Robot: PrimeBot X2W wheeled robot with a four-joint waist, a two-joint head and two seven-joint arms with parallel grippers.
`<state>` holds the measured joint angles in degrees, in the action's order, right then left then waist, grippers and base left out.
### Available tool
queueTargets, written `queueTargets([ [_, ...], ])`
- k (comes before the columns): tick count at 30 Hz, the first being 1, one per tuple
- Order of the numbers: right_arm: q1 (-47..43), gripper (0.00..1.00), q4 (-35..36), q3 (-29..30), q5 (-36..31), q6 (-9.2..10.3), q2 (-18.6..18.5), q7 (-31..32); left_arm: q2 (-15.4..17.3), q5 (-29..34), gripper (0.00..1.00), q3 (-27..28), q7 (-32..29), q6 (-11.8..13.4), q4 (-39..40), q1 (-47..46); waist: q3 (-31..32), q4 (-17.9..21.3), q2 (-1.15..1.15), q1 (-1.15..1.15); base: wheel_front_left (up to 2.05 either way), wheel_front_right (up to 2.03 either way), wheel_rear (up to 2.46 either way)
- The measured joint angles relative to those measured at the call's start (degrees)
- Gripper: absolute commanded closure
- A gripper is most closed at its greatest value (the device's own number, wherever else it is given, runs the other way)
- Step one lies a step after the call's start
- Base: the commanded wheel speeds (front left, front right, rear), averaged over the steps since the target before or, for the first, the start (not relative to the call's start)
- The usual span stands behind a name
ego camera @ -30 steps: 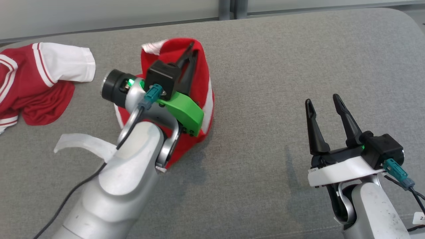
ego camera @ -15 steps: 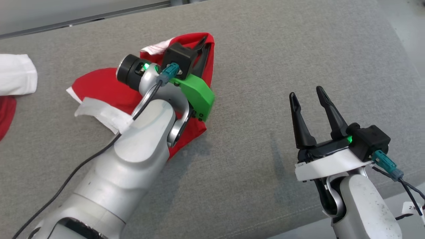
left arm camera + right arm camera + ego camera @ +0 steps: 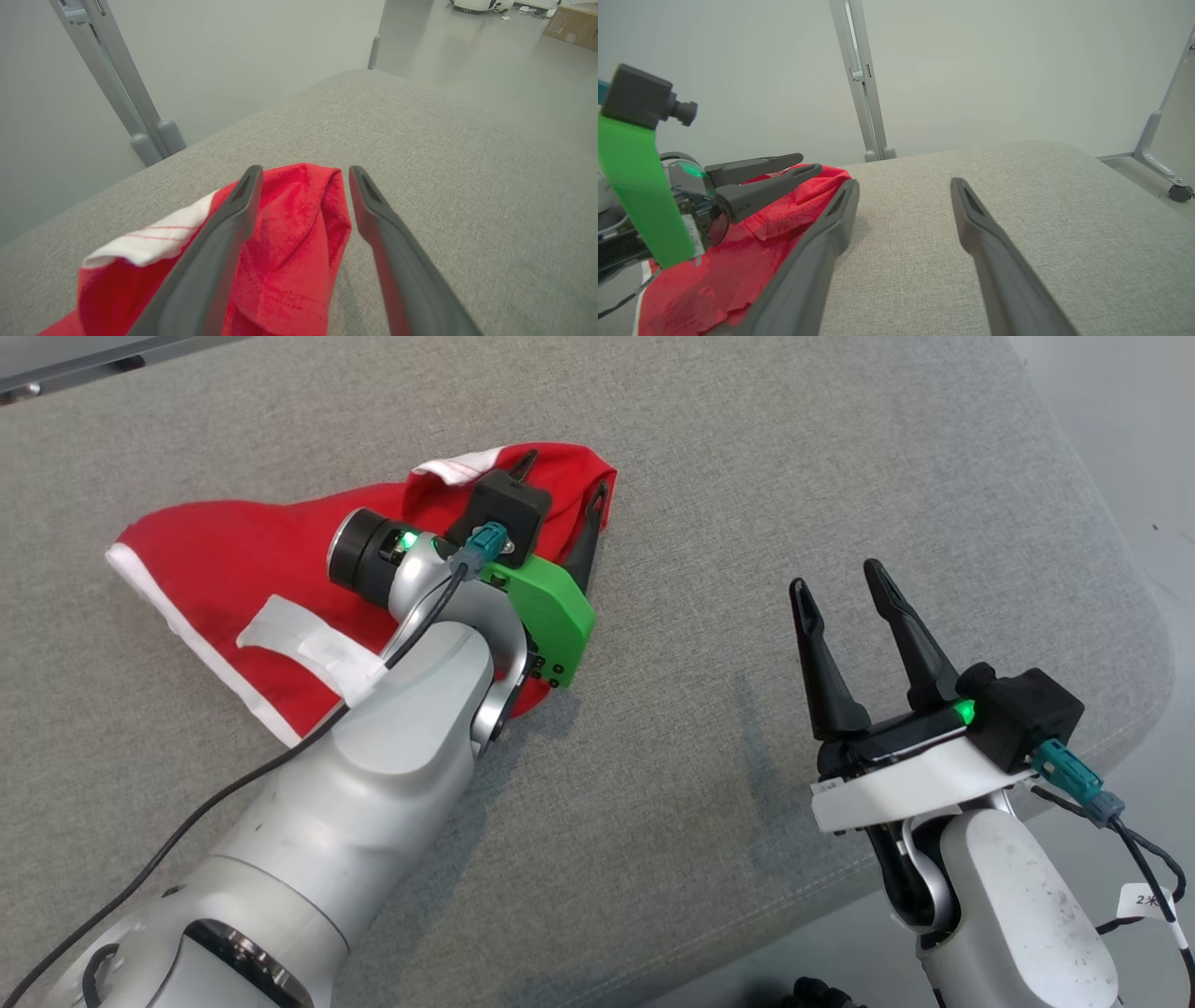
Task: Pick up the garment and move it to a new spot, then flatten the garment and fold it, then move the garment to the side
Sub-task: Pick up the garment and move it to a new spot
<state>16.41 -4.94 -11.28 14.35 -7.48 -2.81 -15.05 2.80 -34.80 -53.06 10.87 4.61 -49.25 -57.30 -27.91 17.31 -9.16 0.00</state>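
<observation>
The red garment (image 3: 233, 569) with white trim lies spread on the grey padded surface (image 3: 747, 457), its bunched right end rising in a fold. My left gripper (image 3: 560, 478) hovers over that fold with its jaws open. In the left wrist view the garment's fold (image 3: 294, 224) sits between and beneath the left gripper's (image 3: 304, 170) spread fingers, and nothing is pinched. My right gripper (image 3: 836, 576) stands open over bare cushion to the right, well apart from the cloth. The right wrist view shows the right gripper (image 3: 904, 181) empty, with the left gripper (image 3: 808, 162) and garment (image 3: 752, 242) at its left.
The cushion's rounded right edge (image 3: 1120, 616) drops to pale floor close beside my right arm. A grey metal post (image 3: 866, 93) stands behind the far edge. A wheeled frame leg (image 3: 1162, 158) is off the far right corner. A cardboard box (image 3: 572, 23) sits far away on the floor.
My left gripper has opened and let go of the garment, which has sunk and spread out to the left on the cushion. The head camera has swung right. The right gripper stays open.
</observation>
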Motion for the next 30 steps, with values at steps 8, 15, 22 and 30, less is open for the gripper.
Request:
queueTargets([
  [8, 0.19, 0.0, -0.25, 1.37, -0.41, 0.0, 0.01, -0.01, 0.03, -4.0, 0.0, -3.1, 2.47, 0.22, -2.03, -1.75, -0.74, -0.88, 0.0, 0.0, 0.0, 0.0, 0.0],
  [15, -0.85, 0.0, -0.79, 2.82, -1.92, 0.0, 0.02, 0.0, 0.04, -5.63, 0.0, -4.16, 3.9, 0.2, -0.68, -2.02, 1.02, -4.34, 0.0, 0.0, 0.0, 0.0, 0.0],
  [22, -2.27, 0.0, -1.89, 3.6, -3.53, 0.0, 0.02, 0.0, 0.03, -4.44, 0.0, -1.43, 4.19, 1.29, 4.44, 0.55, 3.79, -8.48, 0.0, 0.0, 0.0, 0.0, 0.0],
  [30, -3.79, 0.0, -2.77, 4.3, -4.49, 0.0, 0.01, 0.0, 0.14, 0.33, 0.0, 4.65, 4.2, 2.03, 9.4, 7.8, 7.28, -12.8, -0.01, 0.0, 0.0, 0.0, 0.0],
])
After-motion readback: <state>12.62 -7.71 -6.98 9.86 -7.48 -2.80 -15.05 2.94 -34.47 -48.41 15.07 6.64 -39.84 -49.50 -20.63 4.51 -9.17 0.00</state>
